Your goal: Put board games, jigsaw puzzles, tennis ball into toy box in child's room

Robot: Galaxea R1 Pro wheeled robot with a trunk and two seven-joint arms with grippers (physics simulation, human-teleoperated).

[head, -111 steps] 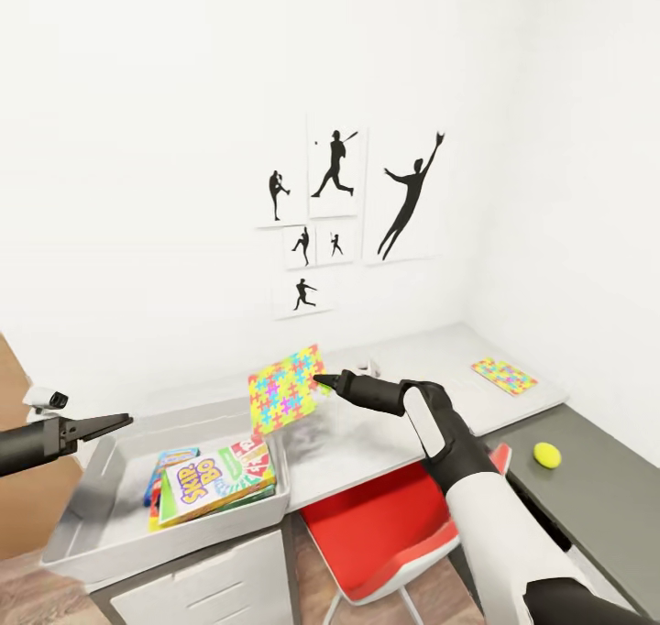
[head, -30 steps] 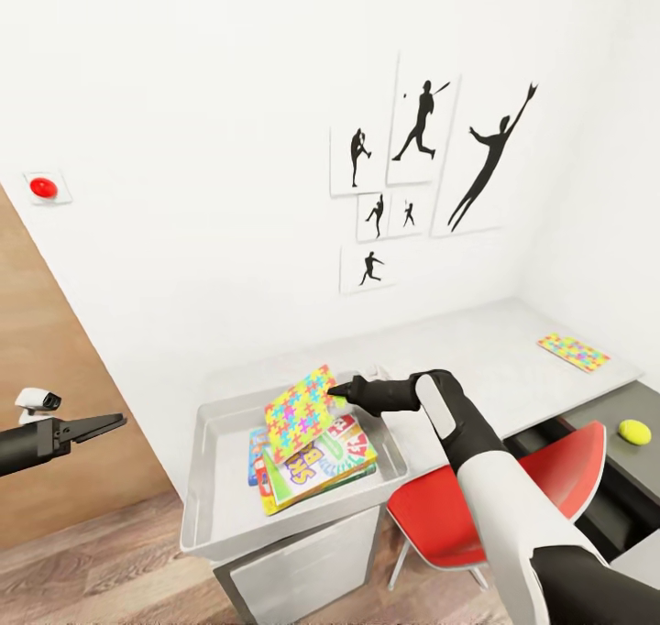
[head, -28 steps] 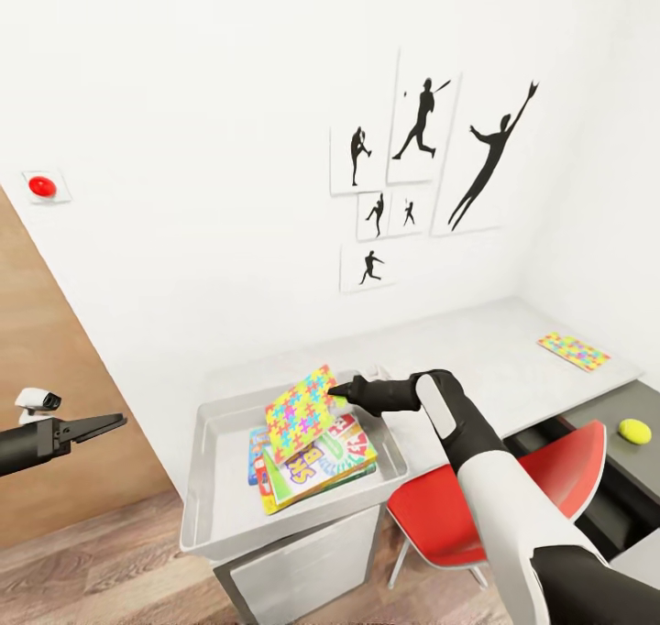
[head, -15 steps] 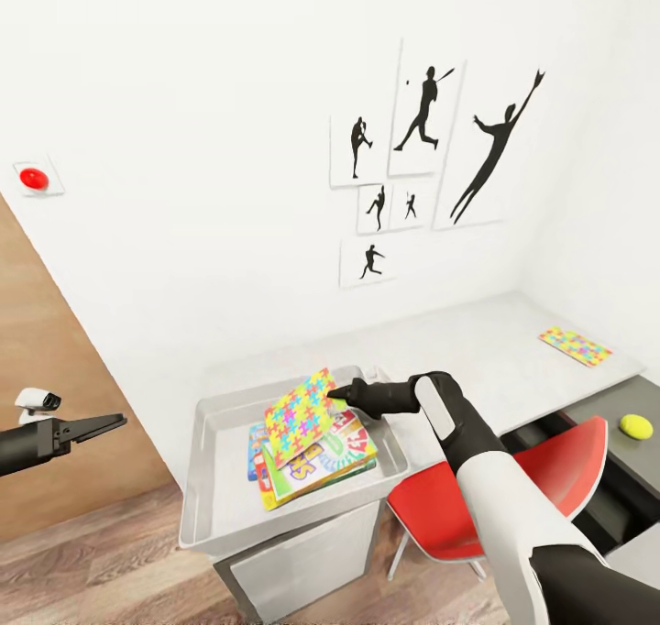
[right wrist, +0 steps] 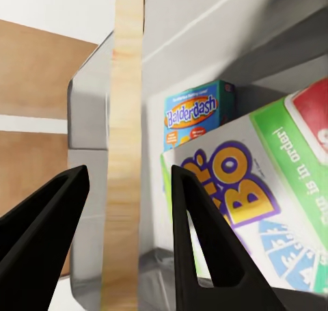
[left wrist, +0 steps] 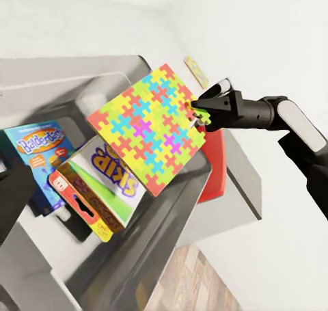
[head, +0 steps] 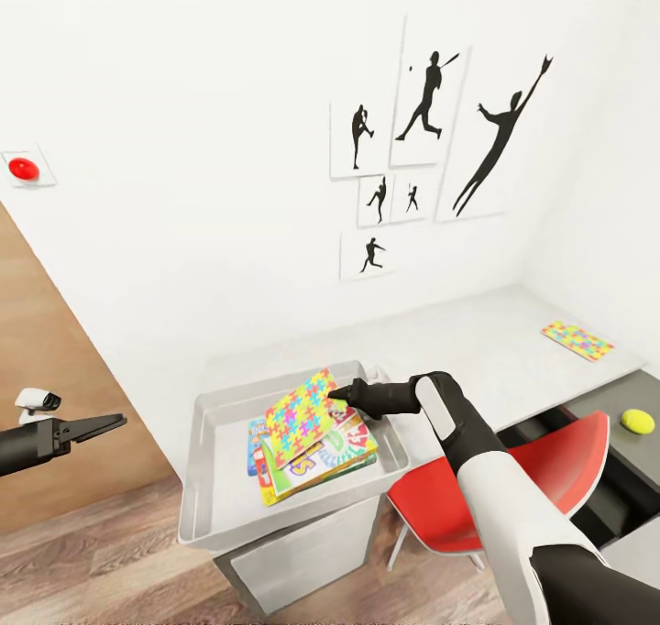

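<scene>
Here, the right gripper holds a jigsaw puzzle by one corner over the toy box.
In the right wrist view the puzzle's pale edge runs between the two dark fingers, though whether they press on it I cannot tell from there; the left wrist view has the fingertips closed on the slab's corner, and the slab hangs tilted from them. Just below the gripper, inside the box, lie three board games: a green Skip-Bo box, a blue Balderdash box and a red one. Well beyond it, the second jigsaw puzzle lies flat on the table, and the tennis ball sits on the lower dark section. The left gripper hangs off to the side of the box, its jaws slightly parted and empty.
</scene>
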